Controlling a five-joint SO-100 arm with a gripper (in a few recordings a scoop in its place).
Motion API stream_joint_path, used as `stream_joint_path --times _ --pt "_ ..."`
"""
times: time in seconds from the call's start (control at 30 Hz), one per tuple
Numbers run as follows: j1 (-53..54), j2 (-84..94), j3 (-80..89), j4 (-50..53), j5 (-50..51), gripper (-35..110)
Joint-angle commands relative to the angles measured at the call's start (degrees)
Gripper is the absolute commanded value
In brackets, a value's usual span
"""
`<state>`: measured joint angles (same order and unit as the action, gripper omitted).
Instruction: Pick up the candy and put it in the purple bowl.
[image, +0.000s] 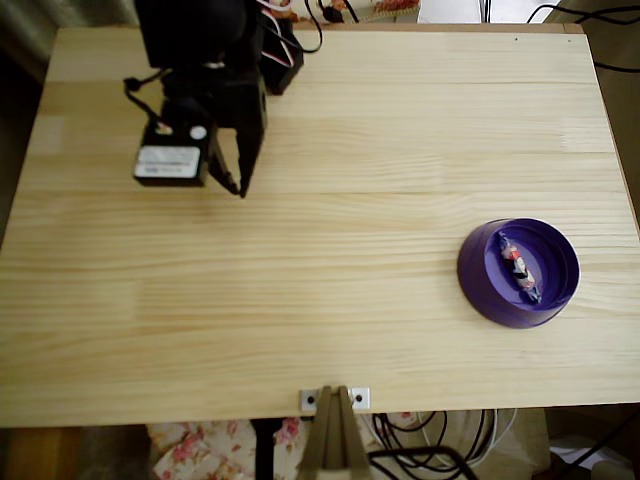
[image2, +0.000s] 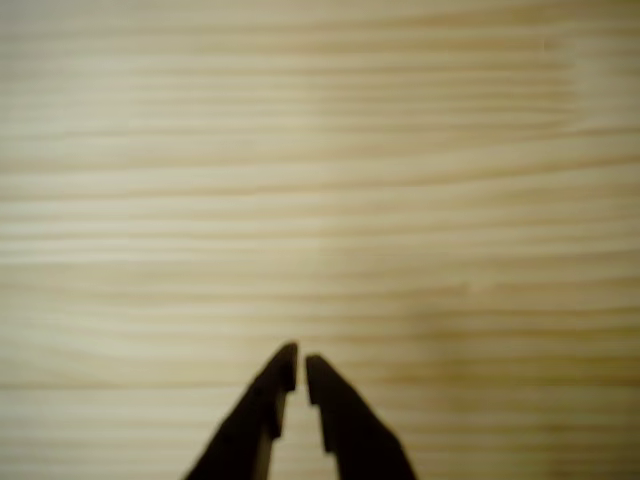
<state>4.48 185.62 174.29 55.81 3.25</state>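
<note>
While the fingers (image2: 300, 375) sit almost closed, with only a thin sliver of light between their dark tips in the wrist view, they hold nothing; bare pale wood grain lies under and ahead of them. Seen from the overhead view, the gripper (image: 238, 185) points down at the table (image: 330, 290) near its upper left part, with the black arm (image: 200, 60) bunched up behind it toward the far edge, and a white-labelled block on the arm beside the fingers.

Well apart from all that, over at the right side of the table in the overhead view, stands the purple bowl (image: 480, 285). The candy (image: 518, 268) lies inside it, stretched across the lighter violet bottom at a slant, its white wrapper with red and dark marks showing plainly against the purple. It rests wholly within the low wall, not perched on the rim.

Judging by how things lie, the task looks done: the candy is in the bowl, and the fingers are empty and a long way from it. No other sweet shows on the wood. All that seems left, if anything, is for the arm to settle at rest; the tucked pose near the table's far edge suggests it is at or close to that position.
</note>
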Motion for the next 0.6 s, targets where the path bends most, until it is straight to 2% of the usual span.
stream_joint_path --times 0.0,0.57 --pt "1.2 3.3 -0.4 0.3 0.3 0" --pt "0.7 3.3 -0.4 0.3 -0.2 0"
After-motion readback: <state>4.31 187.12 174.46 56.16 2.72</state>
